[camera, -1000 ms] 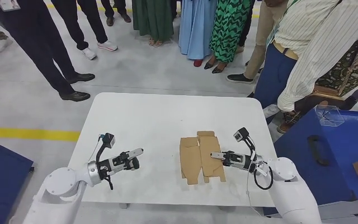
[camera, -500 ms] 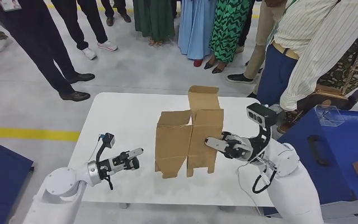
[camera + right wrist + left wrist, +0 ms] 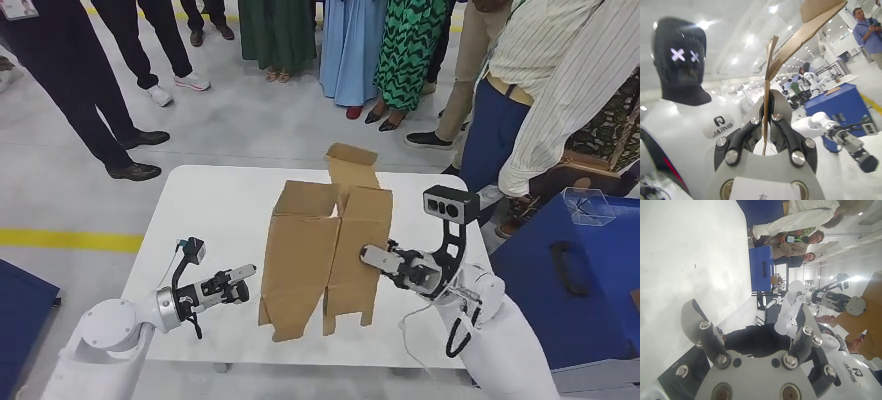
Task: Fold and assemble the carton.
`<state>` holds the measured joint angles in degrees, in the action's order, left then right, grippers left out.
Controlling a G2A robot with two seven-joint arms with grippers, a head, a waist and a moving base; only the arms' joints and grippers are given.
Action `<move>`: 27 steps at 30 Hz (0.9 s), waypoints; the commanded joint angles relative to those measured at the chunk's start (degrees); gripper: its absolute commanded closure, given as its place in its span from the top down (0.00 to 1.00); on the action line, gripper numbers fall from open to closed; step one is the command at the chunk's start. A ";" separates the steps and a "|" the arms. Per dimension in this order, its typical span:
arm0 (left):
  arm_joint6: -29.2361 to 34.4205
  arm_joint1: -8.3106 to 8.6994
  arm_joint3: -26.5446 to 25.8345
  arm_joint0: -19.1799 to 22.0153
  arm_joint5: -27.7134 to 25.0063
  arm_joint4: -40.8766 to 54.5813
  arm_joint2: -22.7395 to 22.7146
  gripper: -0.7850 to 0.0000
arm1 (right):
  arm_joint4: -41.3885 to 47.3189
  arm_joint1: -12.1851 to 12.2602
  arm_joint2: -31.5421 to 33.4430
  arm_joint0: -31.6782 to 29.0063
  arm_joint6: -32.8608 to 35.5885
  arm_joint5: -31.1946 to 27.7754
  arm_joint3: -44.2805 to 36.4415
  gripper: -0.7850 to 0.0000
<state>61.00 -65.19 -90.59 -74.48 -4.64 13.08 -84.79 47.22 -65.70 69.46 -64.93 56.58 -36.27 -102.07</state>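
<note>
- Fingers [image 3: 694, 317] of the left gripper [image 3: 238, 281] are standing well apart with nothing between them. I am seeing this in the left wrist view, where the left gripper [image 3: 746, 311] is facing along the white rectangular table [image 3: 687, 247].
- From the top view, that gripper is hanging over the near left part of the table [image 3: 230, 200]. It is pointing toward the carton and sitting near it without touching it.
- Next along, the brown corrugated cardboard carton [image 3: 300, 260] is standing raised over the middle of the table. It is partly opened into two tall panels, with one flap poking up at its far end. I cannot tell whether its lower edge is touching the tabletop.
- On the right, the right gripper [image 3: 378, 258] is pinching the carton's right-hand panel from the side.
- Through the right wrist view, the right gripper [image 3: 767, 100] has both fingers pressing on a thin edge of the carton [image 3: 791, 47], which is running straight up between them and fanning out above.
</note>
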 commanded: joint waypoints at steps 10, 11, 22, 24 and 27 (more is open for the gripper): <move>0.00 0.00 0.00 0.00 0.00 0.00 0.00 1.00 | 42.63 -0.23 -6.80 -3.85 10.69 53.21 3.08 0.00; 0.00 0.00 0.00 0.00 0.00 0.00 0.00 1.00 | 47.07 -0.30 -7.12 -4.74 10.07 57.14 2.54 0.00; 0.00 0.00 0.00 0.00 0.00 0.00 0.00 1.00 | 81.18 -1.08 -7.29 -9.70 -11.47 70.10 -2.49 0.00; 0.00 0.00 0.00 0.00 0.00 0.00 0.00 1.00 | 81.73 -1.18 -7.03 -10.24 -12.35 70.35 -2.96 0.00; 0.00 0.00 0.00 0.00 0.00 0.00 0.00 1.00 | 80.10 -1.30 -6.13 -10.73 -12.49 69.96 -3.48 0.00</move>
<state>61.00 -65.19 -90.59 -74.48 -4.64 13.08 -84.79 128.44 -66.97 62.85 -75.65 43.82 34.06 -105.37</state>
